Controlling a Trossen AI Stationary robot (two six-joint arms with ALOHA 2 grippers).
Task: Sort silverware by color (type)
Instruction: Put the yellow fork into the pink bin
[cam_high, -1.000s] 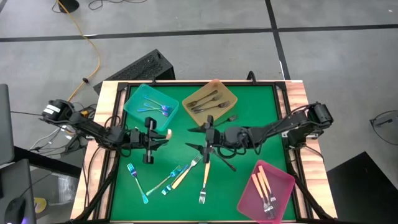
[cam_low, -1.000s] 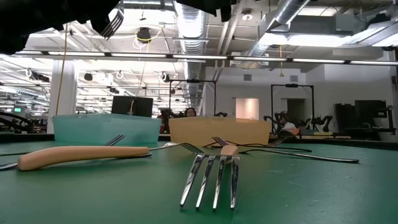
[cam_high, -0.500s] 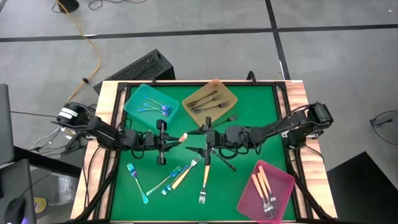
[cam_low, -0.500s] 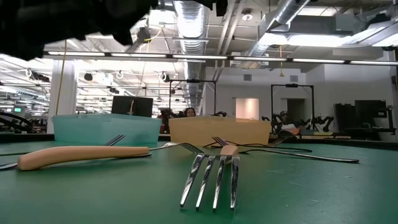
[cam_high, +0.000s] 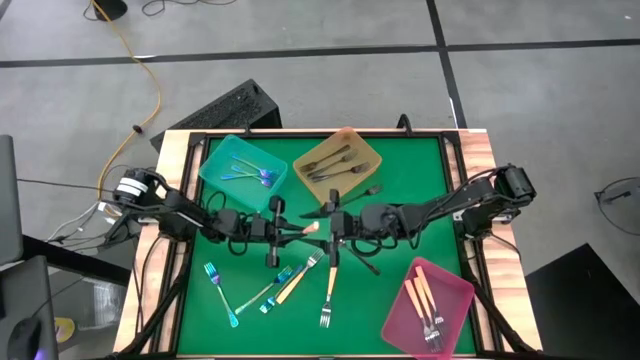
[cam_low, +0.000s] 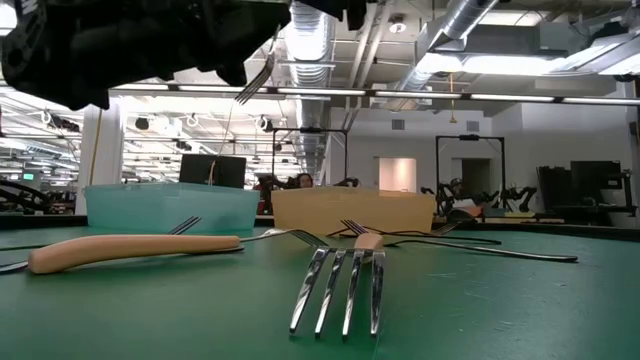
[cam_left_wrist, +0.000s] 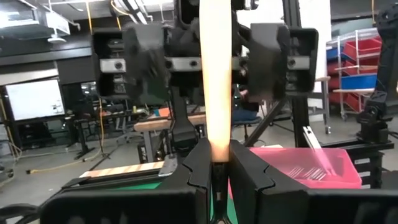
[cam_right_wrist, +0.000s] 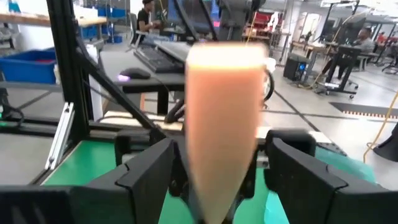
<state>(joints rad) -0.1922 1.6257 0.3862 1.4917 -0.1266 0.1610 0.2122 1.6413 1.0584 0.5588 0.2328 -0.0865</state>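
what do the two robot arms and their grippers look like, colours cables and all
Both arms are dark, near-black jointed links with loose black cables trailing along them. The left arm has a white round piece near its outer end; the right arm is all dark. The left gripper and right gripper are black, each with two blocky, angular fingers.
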